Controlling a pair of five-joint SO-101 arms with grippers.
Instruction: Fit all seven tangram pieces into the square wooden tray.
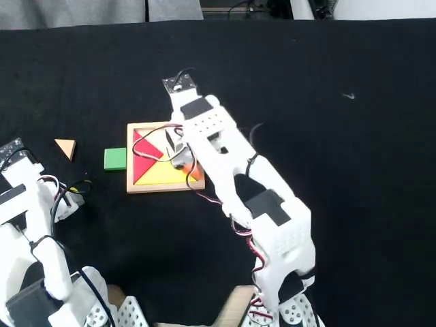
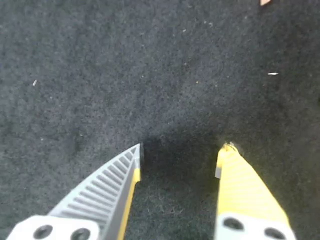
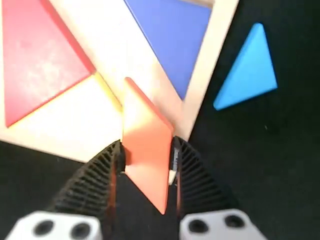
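The square wooden tray [image 1: 157,187] lies left of the table's middle. It holds a red triangle [image 3: 40,60], a yellow triangle [image 3: 65,125] and a dark blue triangle [image 3: 172,35]. My right gripper [image 3: 147,147] is shut on an orange parallelogram [image 3: 145,120], held tilted over the tray's corner near its rim [image 3: 205,75]. A light blue triangle [image 3: 247,67] lies on the cloth just outside that rim. A green square [image 1: 115,159] sits beside the tray's left edge, and a small peach triangle [image 1: 66,146] lies farther left. My left gripper [image 2: 182,155] hangs open over bare cloth.
Black cloth covers the table. The right arm [image 1: 238,184] stretches from the front edge over the tray's right half. The left arm [image 1: 27,204] stands at the front left corner. A sliver of the peach triangle [image 2: 265,2] shows past the left gripper.
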